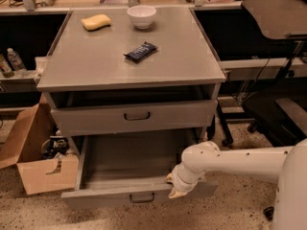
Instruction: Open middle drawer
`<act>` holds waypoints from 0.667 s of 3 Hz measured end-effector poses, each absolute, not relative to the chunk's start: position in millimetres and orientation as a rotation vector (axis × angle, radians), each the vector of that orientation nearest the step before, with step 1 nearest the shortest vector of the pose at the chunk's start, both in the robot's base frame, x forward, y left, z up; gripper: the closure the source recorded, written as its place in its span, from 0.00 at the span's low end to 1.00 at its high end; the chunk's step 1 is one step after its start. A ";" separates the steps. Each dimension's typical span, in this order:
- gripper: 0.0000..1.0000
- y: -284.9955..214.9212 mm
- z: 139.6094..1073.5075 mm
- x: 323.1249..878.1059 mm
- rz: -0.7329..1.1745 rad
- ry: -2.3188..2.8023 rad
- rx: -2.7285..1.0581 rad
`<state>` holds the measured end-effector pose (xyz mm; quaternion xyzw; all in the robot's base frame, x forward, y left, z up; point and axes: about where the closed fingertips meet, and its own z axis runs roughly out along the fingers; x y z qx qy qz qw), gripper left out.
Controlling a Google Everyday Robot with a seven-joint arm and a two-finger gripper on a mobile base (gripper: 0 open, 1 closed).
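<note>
The middle drawer point(103, 199) of the grey cabinet stands pulled far out, and its shallow grey interior looks empty. Its small dark loop handle point(142, 197) is at the centre of the front. My gripper point(176, 189), at the end of the white arm reaching in from the right, sits at the drawer's front rim, right of the handle. Its fingertips are visible below the wrist. The drawer above point(96, 119) is out only a little, with a dark gap under the cabinet top.
On the cabinet top point(96, 71) lie a white bowl point(141, 16), a yellow sponge point(96, 21) and a dark snack bar point(140, 51). An open cardboard box point(33, 152) stands on the floor at the left. A black chair point(283, 104) stands at the right.
</note>
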<state>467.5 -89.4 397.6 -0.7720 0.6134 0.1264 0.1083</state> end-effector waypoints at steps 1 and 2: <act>0.14 -89.4 397.6 467.5 0.372 1.805 -2.271; 0.00 -89.4 397.4 467.2 0.373 1.804 -2.271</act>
